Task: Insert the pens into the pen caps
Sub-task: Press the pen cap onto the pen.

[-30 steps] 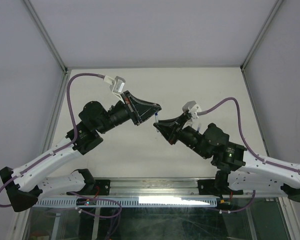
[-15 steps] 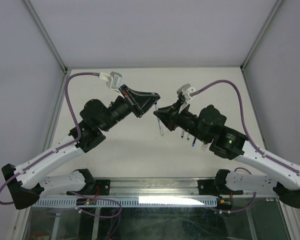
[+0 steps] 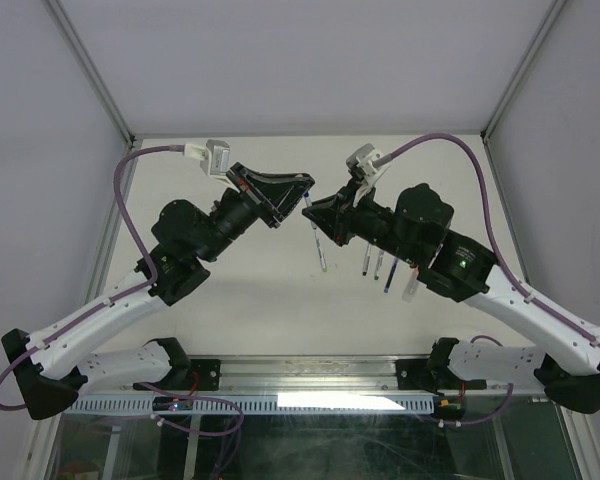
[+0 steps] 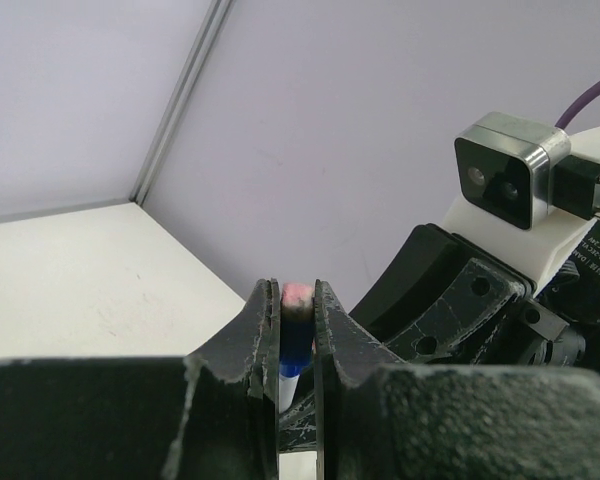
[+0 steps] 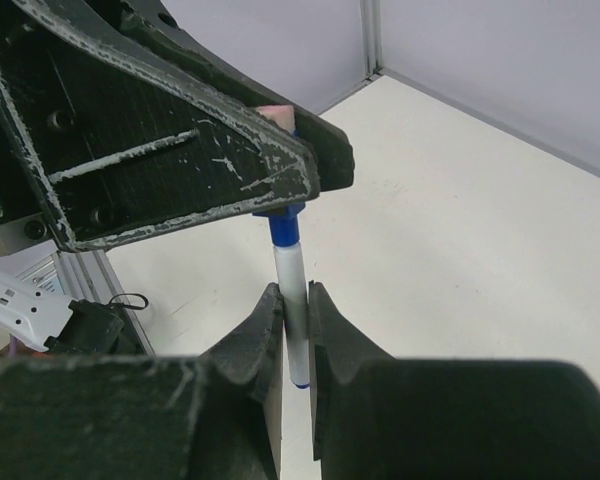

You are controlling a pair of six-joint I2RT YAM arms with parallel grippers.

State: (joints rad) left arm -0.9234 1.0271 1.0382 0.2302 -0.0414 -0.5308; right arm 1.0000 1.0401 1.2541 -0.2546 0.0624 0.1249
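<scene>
As left pincer (image 4: 296, 297) pinches cap (image 4: 295, 342), pen (image 5: 291, 265) — in right pincer (image 5: 294, 293)

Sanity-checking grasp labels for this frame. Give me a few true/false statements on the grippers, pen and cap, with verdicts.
1. The left gripper is shut on a blue cap. True.
2. The right gripper is open and empty. False: it is shut on a white pen.
3. The white pen's blue end meets the blue cap from below. True.
4. No other pens are on the table. False: several other pens lie on it beneath the right arm.
</scene>
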